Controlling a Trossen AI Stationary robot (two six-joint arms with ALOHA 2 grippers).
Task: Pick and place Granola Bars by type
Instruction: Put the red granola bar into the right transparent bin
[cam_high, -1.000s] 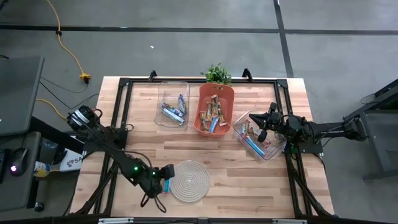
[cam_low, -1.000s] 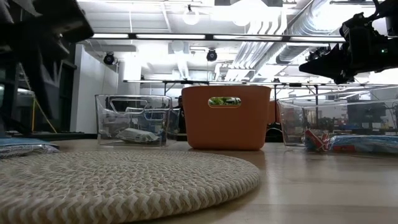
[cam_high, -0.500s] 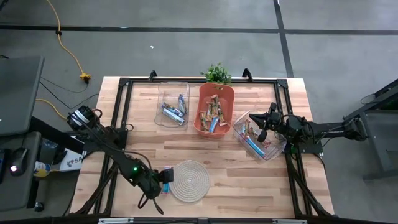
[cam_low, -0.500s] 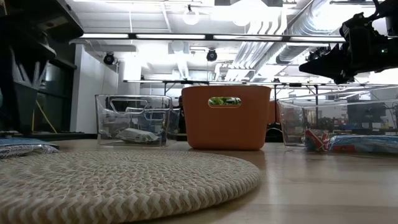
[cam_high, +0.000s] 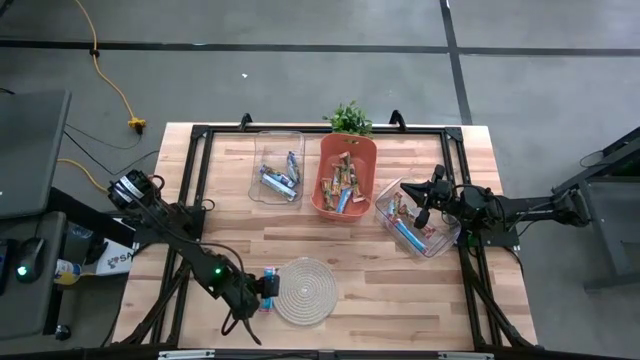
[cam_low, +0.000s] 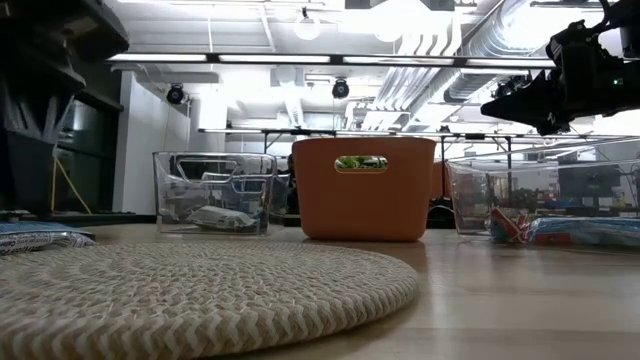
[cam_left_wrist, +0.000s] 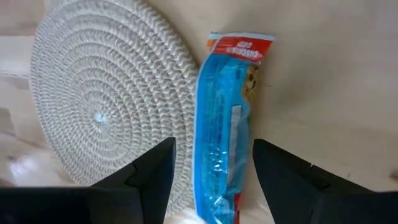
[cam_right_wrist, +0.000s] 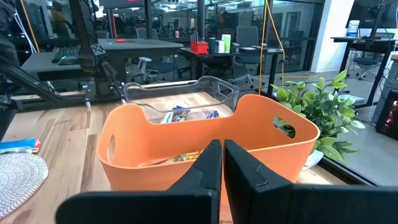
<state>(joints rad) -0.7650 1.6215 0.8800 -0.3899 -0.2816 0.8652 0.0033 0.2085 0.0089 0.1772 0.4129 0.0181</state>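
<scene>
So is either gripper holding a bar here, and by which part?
No. The left gripper is open astride the blue bar lying beside the mat. The right gripper is shut on nothing.

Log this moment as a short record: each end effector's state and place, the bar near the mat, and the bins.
left end effector: open, straddling the light blue granola bar
light blue granola bar: flat on the table, beside the round woven mat
right end effector: shut, empty, above the right clear bin
orange bin: mixed bars, table centre
left clear bin: a few bars
plant: behind orange bin
</scene>
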